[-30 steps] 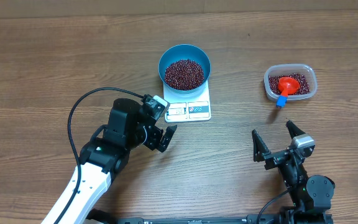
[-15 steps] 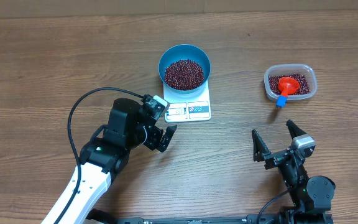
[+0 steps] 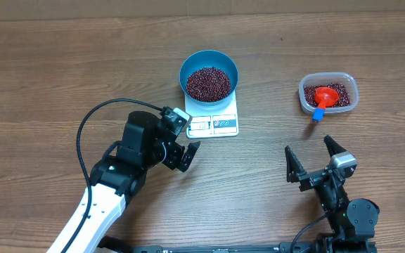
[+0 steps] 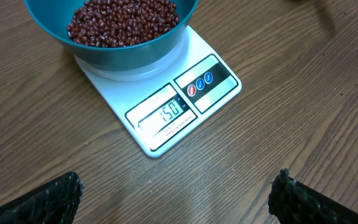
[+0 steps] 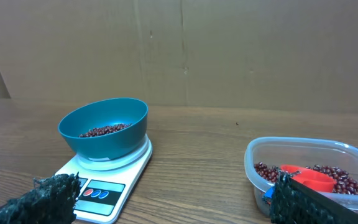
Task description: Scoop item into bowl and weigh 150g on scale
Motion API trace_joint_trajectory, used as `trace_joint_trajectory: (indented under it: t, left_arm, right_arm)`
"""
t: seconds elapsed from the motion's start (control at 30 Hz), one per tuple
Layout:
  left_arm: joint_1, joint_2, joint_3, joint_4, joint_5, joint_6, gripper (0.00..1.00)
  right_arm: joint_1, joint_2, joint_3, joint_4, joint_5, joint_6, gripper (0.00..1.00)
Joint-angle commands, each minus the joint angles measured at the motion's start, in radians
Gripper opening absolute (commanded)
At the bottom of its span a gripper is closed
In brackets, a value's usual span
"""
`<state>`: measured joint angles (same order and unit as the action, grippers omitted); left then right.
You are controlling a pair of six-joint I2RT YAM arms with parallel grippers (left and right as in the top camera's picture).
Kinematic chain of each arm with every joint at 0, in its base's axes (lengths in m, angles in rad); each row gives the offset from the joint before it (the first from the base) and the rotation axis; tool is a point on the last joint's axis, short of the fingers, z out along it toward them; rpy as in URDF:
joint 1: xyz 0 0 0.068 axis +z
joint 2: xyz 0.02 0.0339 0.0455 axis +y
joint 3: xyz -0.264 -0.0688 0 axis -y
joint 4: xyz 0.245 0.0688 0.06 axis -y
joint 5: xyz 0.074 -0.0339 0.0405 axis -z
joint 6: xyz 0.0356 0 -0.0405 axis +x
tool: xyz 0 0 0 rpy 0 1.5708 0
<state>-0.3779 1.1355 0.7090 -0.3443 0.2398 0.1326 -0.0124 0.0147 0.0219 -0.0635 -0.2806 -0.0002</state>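
Blue bowl (image 3: pixel 209 65) of red-brown beans (image 3: pixel 208 83) sits on the white scale (image 3: pixel 216 124) toward the tabletop's (image 3: pixel 48 70) far edge, display seemingly reading 150, while the left gripper (image 4: pixel 174 190) beside it and the right gripper (image 3: pixel 308 146) near the front edge hang empty, jaws apart.

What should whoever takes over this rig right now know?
Left pincer: open, empty, facing the scale.
Right pincer: open, empty, short of the clear tub.
Bowl of beans sits on the scale; display reads 150.
Red scoop lies in the tub with more beans.
Done: scooping and weighing, by the reading.
Left: nothing apparent; probably just park the arms.
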Motion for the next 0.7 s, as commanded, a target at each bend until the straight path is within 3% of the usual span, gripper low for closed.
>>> trace_joint_trajectory:
  t: [0.0, 0.47, 0.67]
  left_arm:
    - [0.005, 0.003, 0.021, 0.0, 0.012, -0.01, 0.99]
    - [0.005, 0.0, 0.021, -0.004, -0.04, -0.002, 1.0]
    - [0.01, -0.114, 0.02, 0.005, -0.131, 0.032, 0.99]
  right_arm:
    - [0.006, -0.012, -0.014, 0.007, 0.011, -0.002, 1.0]
    - [0.006, -0.012, -0.014, 0.007, 0.011, -0.002, 1.0]
    - [0.006, -0.012, -0.014, 0.007, 0.011, -0.002, 1.0]
